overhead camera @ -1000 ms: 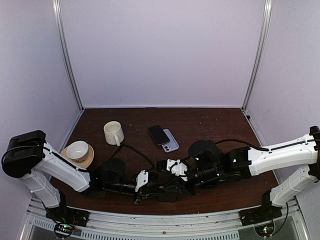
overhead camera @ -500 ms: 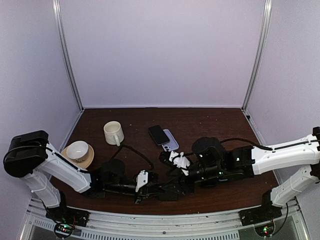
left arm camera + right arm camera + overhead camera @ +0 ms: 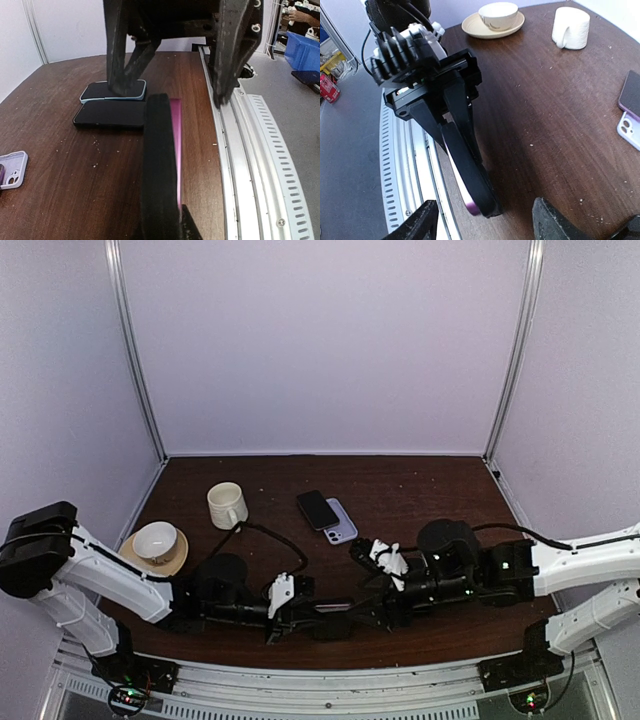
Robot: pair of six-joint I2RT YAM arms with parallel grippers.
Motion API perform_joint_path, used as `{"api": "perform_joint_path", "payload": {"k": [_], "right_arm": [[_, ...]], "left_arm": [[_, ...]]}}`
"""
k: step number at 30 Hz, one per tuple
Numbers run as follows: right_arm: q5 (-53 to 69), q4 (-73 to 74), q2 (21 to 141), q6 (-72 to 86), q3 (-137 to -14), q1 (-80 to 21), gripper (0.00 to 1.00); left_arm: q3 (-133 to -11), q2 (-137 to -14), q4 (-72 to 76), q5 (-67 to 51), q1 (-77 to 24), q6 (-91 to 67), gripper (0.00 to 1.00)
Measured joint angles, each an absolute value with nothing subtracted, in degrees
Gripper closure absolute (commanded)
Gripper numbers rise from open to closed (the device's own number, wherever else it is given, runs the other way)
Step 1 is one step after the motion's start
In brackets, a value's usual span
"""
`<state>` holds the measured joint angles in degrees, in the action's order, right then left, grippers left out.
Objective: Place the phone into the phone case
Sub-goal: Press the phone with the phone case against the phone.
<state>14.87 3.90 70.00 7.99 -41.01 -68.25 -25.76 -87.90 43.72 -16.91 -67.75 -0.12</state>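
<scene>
My left gripper is shut on a black phone case, held on edge low over the table's near edge. A thin purple phone lies flush against the case's side; how deep it sits in the case is hidden. In the right wrist view, the same case and purple edge stick out of the left gripper. My right gripper is open, its fingers wide apart and clear of the case. It stands just right of the case.
A black phone lies partly on a lilac case mid-table. Another black phone and a light-blue cased one lie beyond the right gripper's fingers. A white mug and cup on saucer stand left. The metal rail runs close by.
My right gripper has opened, let go of the case and drawn back to the right. The left gripper keeps its hold and has shifted slightly left.
</scene>
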Motion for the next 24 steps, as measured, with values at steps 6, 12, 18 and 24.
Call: {"api": "perform_joint_path", "payload": {"k": [6, 12, 18, 24], "right_arm": [[12.9, 4.2, 56.0, 7.9, -37.6, -67.7, 0.24], [13.1, 3.0, 48.7, 7.7, -37.1, -67.7, 0.23], [15.7, 2.5, 51.5, 5.3, -39.3, -67.7, 0.31], [19.3, 0.5, 55.9, 4.2, -40.4, -67.7, 0.48]], "left_arm": [[-27.8, -78.4, 34.5, -16.8, -67.7, -1.9, 1.0], [-35.6, -68.9, 24.6, -16.9, -67.7, -2.5, 1.0], [-39.0, -66.4, 22.6, -19.6, -67.8, -3.5, 1.0], [-39.5, -67.5, 19.2, -22.1, -67.8, -3.5, 1.0]]}}
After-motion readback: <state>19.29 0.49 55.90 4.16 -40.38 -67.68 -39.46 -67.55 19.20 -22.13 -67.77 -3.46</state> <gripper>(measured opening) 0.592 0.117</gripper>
